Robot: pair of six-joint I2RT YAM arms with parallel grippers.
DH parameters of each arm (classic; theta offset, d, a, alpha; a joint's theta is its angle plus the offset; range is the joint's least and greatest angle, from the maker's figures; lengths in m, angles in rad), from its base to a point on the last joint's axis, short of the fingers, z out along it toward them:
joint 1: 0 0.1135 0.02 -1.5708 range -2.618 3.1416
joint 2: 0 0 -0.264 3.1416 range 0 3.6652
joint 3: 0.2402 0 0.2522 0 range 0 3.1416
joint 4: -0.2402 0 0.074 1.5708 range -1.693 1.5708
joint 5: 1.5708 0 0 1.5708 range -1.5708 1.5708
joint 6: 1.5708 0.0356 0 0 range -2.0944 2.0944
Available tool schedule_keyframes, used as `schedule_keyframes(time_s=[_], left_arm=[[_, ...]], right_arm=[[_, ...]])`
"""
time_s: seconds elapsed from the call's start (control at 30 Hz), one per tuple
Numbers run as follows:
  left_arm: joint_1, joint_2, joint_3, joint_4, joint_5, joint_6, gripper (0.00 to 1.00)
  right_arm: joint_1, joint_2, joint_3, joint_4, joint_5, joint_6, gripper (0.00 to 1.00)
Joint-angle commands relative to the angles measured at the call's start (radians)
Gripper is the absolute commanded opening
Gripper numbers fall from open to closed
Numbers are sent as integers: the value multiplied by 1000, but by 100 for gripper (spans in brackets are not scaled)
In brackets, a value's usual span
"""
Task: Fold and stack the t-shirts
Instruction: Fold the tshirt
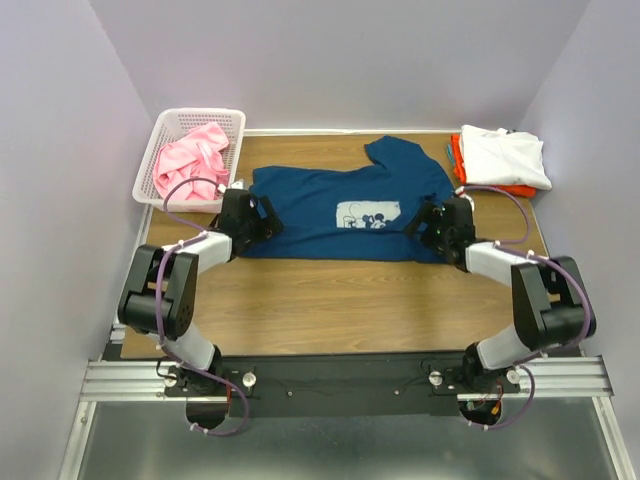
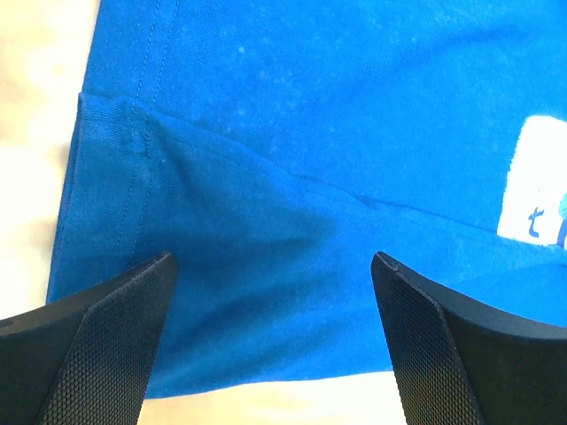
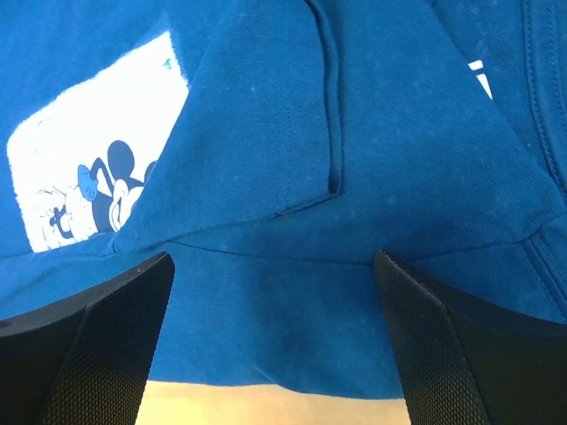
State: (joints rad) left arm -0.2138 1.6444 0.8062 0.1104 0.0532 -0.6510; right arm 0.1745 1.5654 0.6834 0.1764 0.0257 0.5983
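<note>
Out past the left gripper's (image 1: 264,216) left side, the white basket (image 1: 168,122) holds the pink t-shirt (image 1: 190,158). That gripper sits over the left end of the navy t-shirt (image 1: 330,205), jaws spread wide, nothing in them. The hem edge runs just left of its fingers (image 2: 106,341) and the near edge shows between them. The right gripper (image 1: 430,222) is wide open too, over a folded-in flap, with the mouse print (image 3: 89,168) up to its left. Right of it, the white t-shirt (image 1: 505,155) lies on the orange t-shirt (image 1: 515,189). There's a wide band of bare table (image 1: 340,300) on the near side of both grippers.
</note>
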Motion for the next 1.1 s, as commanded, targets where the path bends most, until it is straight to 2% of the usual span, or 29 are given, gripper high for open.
schedule_keyframes(time_s=[0.0, 0.1, 0.27, 0.4, 0.5, 0.57, 0.67, 0.77, 0.93, 0.97, 1.07], left_arm=[[-16, -87, -91, -81, -29, -6, 98], [-21, -130, -150, -103, -44, -19, 98], [-119, -227, -257, -109, -104, -102, 98], [-156, -415, -291, -167, -156, -153, 98], [-168, -578, -269, -271, -301, -179, 98], [-168, -645, -234, -345, -343, -174, 98], [-170, -739, -197, -408, -410, -151, 98], [-168, -796, -219, -379, -438, -150, 98], [-168, -799, -289, -272, -373, -144, 98], [-168, -781, -312, -209, -348, -135, 98], [-168, -749, -332, -123, -285, -116, 98]], right_arm=[[-4, -106, -87, -155, 34, 89, 100], [-4, -197, -139, -227, 20, 112, 100], [-3, -358, -255, -288, 6, 123, 100], [-3, -485, -251, -331, 11, 95, 100], [-3, -567, -219, -353, -20, 66, 100], [-1, -600, -208, -354, -20, 48, 100], [0, -594, -182, -357, -20, 26, 100], [0, -544, -157, -356, 16, 34, 100], [0, -383, -98, -347, 80, 64, 99], [0, -358, -76, -345, 92, 66, 98], [0, -286, -54, -331, 135, 90, 90]])
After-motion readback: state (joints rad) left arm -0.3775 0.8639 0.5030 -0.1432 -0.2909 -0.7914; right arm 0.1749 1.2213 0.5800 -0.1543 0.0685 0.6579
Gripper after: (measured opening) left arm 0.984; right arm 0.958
